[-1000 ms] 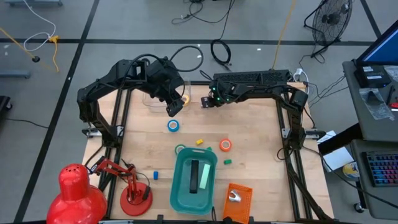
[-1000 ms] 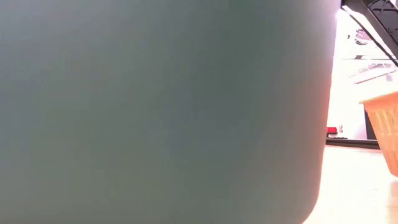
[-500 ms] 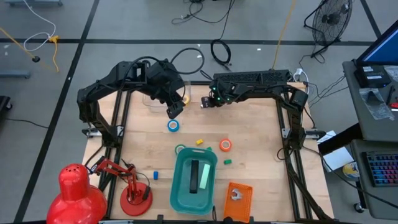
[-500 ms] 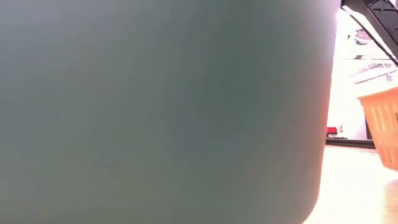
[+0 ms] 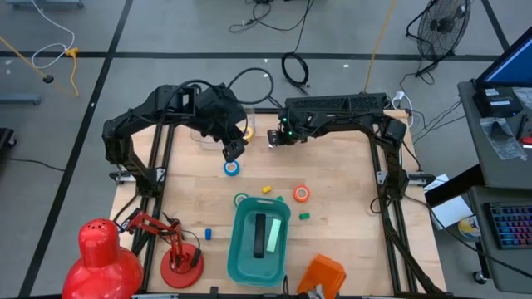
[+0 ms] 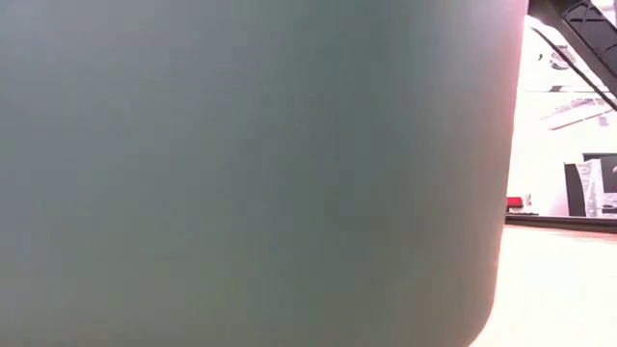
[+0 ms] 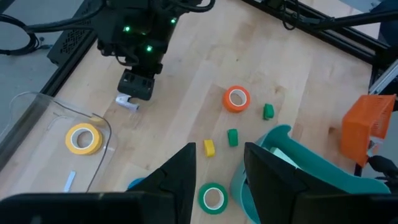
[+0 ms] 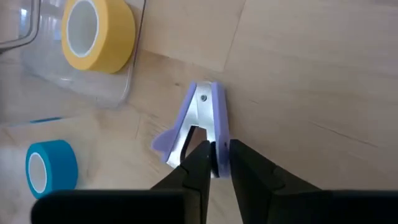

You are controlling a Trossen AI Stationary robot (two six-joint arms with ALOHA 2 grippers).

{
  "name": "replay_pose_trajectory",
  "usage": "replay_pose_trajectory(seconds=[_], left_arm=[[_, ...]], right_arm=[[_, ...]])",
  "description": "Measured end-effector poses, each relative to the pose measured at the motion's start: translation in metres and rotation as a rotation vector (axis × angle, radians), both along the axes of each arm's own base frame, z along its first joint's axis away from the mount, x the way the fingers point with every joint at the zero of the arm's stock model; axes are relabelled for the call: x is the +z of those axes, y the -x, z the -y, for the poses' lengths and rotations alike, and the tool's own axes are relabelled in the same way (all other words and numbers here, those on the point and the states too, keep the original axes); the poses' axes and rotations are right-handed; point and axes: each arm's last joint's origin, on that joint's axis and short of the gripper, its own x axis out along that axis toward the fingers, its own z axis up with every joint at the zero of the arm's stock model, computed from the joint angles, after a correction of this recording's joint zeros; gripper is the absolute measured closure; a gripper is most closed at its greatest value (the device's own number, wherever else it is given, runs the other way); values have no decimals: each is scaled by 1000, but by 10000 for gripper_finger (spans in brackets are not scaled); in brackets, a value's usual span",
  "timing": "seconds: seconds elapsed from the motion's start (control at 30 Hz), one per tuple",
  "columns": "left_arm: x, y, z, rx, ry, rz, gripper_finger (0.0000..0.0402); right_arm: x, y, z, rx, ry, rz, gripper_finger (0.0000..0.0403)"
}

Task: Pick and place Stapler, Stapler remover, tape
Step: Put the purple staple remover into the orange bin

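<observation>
A lilac and metal stapler remover (image 8: 200, 121) lies near the table's far edge, and my right gripper (image 8: 216, 149) is shut on it, also seen in the high view (image 5: 273, 138). My left gripper (image 5: 232, 150) hangs open and holds nothing, above the blue tape (image 5: 232, 168). The yellow tape (image 8: 99, 25) lies in a clear tray (image 5: 208, 133). Green tape (image 5: 241, 200) and orange tape (image 5: 302, 193) lie flat mid-table. The stapler (image 5: 264, 235) lies in the teal bin (image 5: 241, 249). My right gripper pinches one lilac arm of the stapler remover at its end (image 8: 217, 163) between its two fingers. The fingers slant down from the table's right side and lie along the remover. Whether the remover rests on the table or hangs just above it, I cannot tell.
The teal bin's wall (image 6: 251, 173) fills most of the low view. An orange basket (image 5: 324, 274) stands tilted at the near edge. Small yellow (image 5: 267, 189), green (image 5: 305, 216) and blue (image 5: 209, 234) blocks lie about. A red lamp (image 5: 179, 253) stands near left.
The orange basket at the near edge has tipped up from lying flat, and it has gone out of the low view. The silver thing that lay in it still shows at its near edge.
</observation>
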Motion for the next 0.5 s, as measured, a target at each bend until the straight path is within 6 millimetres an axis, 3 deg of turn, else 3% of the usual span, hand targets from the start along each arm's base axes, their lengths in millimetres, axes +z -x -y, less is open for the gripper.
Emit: replay_pose_trajectory(seconds=[0.5], left_arm=[[0,0,1,-14,-9,3,266]], right_arm=[[4,4,1,47,-74,27,399]])
